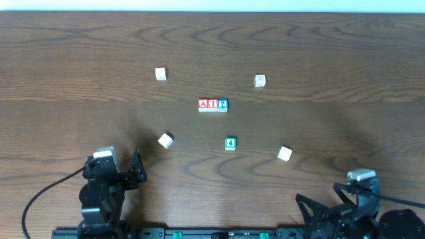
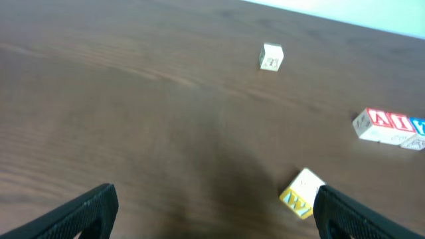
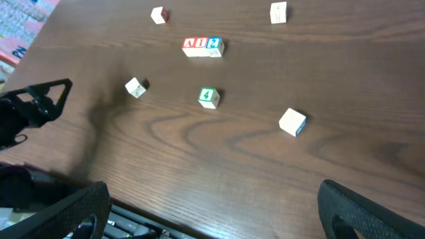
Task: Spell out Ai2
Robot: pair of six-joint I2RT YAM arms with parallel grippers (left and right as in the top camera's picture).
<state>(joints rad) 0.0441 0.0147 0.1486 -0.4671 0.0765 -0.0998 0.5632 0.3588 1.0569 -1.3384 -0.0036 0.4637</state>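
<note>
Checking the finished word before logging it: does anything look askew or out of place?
Nothing serious. The A-I-2 row sits straight. One spare block at front left and another at front right lie turned askew.

Both arms are black, built of chunky rounded joints. The left arm [image 1: 103, 196] carries a pale grey boxy cap [image 1: 104, 155] on top, and a black cable [image 1: 43, 199] loops away from it. The right arm [image 1: 355, 209] has a matching cap [image 1: 362, 175] (silver-white) and a thinner cable [image 1: 405, 198]. The jaws are matte black tapering wedges with a slightly grainy surface
</note>
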